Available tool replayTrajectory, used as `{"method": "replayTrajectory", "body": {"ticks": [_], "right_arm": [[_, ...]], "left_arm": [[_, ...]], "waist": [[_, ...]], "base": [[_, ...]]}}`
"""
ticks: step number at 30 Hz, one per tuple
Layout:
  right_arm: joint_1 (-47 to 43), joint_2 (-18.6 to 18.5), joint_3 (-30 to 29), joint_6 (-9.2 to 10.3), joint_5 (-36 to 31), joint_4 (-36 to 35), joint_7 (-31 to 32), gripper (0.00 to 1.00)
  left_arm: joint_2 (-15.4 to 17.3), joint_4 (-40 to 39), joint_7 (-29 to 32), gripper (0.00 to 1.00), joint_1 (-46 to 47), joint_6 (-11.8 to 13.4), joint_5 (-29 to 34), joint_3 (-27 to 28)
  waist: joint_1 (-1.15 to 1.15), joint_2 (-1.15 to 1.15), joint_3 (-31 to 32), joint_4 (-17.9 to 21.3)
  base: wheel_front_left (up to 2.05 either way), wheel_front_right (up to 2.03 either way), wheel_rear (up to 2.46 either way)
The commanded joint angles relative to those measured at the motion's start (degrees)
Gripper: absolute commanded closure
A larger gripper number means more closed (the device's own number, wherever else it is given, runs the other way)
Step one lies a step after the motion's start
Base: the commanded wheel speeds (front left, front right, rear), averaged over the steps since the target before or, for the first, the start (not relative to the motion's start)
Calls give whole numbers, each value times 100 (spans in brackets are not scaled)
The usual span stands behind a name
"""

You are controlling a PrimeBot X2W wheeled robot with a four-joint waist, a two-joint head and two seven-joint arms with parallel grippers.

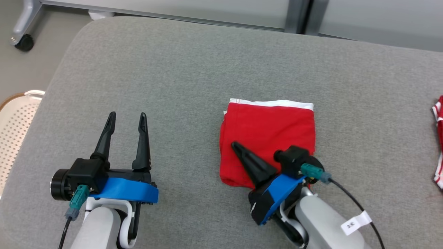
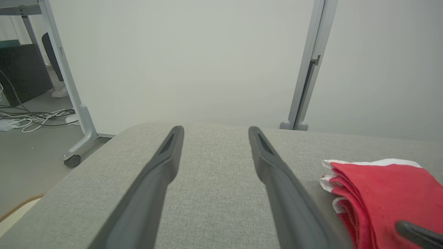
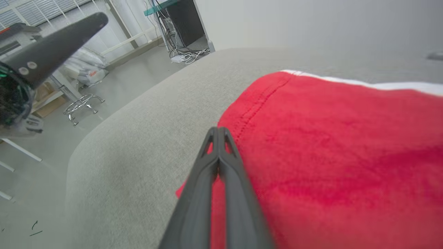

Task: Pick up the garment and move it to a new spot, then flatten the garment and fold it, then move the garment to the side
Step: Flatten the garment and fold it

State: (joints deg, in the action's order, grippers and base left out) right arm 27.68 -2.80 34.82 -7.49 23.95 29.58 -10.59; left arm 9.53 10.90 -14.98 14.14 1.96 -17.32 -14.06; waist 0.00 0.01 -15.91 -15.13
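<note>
Garment [image 1: 268, 138], red with a white band, lies folded on the grey cushion [image 1: 173, 86] under the right gripper [image 1: 236, 146], whose fingers are pressed together with no cloth seen between them. The left gripper [image 1: 127, 116] hangs spread over bare cushion nearby. Folding looks done; moving it aside likely calls for opening and pinching all layers.

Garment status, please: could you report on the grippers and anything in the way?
Left gripper open over bare cushion. Right gripper shut, fingers over the folded garment, left half. Striped cloth apart at the right edge.
</note>
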Motion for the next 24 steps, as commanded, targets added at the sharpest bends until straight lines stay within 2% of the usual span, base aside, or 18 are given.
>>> {"method": "replayTrajectory", "body": {"ticks": [1, 2, 3, 4, 5, 10, 14, 19, 24], "right_arm": [[39, -21, -110, 0, -63, -74, -65, 100], [-1, -22, -268, 0, -164, -132, -97, 100], [-63, -23, -469, 0, -248, -230, -145, 70], [-143, -23, -654, 0, -331, -307, -156, 31], [-239, -27, -887, 0, -410, -404, -178, 0], [-764, -59, -2053, -1, -815, -1043, -177, 0], [-1224, -43, -2760, -1, -1057, -1527, -52, 0], [-1783, -31, -3339, 0, -1246, -2038, 162, 0], [-2282, -28, -3580, 0, -1357, -2510, 435, 0]], "left_arm": [[20, -29, -23, 0, -23, -12, 35, 30], [34, -30, -22, 0, -58, -13, 45, 48], [46, -22, -22, 0, -89, -22, 51, 60], [64, -17, -22, 0, -109, -27, 59, 76], [82, 7, -23, 0, -128, -31, 59, 77], [178, 27, -19, 0, -243, 0, 64, 118], [261, 29, 39, 0, -370, 28, 54, 121], [331, 8, 133, 0, -581, 58, 32, 95], [402, -27, 234, 0, -836, 102, 2, 75]], "waist": [[0, -1, 41, 82], [0, -1, 58, 137], [0, -1, 76, 201], [0, -1, 98, 271], [0, -1, 124, 334], [0, -1, 267, 722], [0, -1, 404, 1033], [0, -1, 656, 1264], [0, -1, 971, 1359]], "base": [[0, 0, 0], [0, 0, 0], [0, 0, 0], [0, 0, 0], [0, 0, 0], [0, 0, 0], [0, 0, 0], [0, 0, 0], [0, 0, 0]]}}
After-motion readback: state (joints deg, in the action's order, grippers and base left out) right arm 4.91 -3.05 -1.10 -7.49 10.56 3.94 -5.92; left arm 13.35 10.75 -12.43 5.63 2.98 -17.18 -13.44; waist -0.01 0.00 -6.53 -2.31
